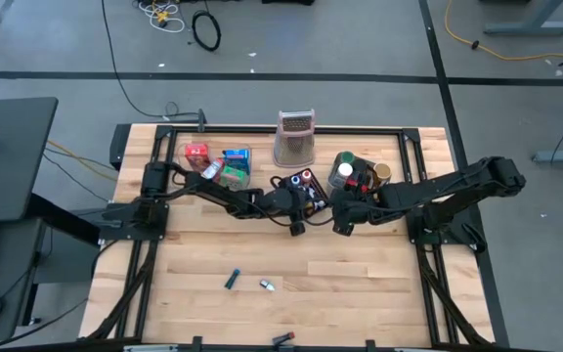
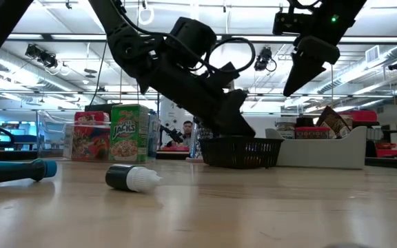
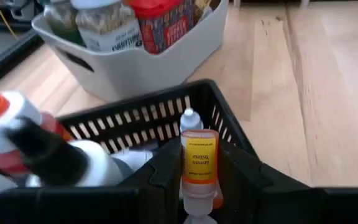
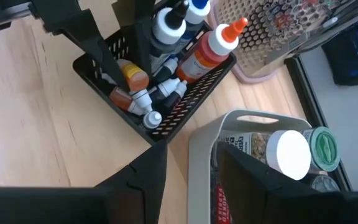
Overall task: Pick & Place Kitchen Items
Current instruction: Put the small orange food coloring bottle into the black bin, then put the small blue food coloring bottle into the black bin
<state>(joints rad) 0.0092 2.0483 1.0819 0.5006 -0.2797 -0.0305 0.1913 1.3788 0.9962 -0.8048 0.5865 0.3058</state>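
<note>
My left gripper point(image 3: 199, 155) is shut on a small vial with a yellow-orange label point(image 3: 199, 163), just above the inside of the black mesh basket point(image 3: 166, 112), which holds several small bottles point(image 4: 166, 28). In the low view this arm slants down into the basket point(image 2: 240, 153). My right gripper point(image 4: 191, 180) is open with nothing between its fingers; it hangs over the near rim of the grey bin point(image 4: 253, 121), which holds cans and jars. A black-and-white vial point(image 2: 133, 179) and a blue item point(image 2: 19, 171) lie on their sides on the table. My left gripper pinches the vial's labelled body point(image 3: 199, 177) between its two fingers point(image 3: 160, 180). The fingers slant downward from the table's left side, and the vial lies along them. It is clear of the table, over the basket's inside.
A clear tray point(image 1: 218, 161) with cereal boxes point(image 2: 109, 134) stands at the far left, a tall metal grater-like stand point(image 1: 294, 137) behind the basket. The two loose items point(image 1: 233, 281) point(image 1: 267, 286) lie on the bare wood toward the near edge.
</note>
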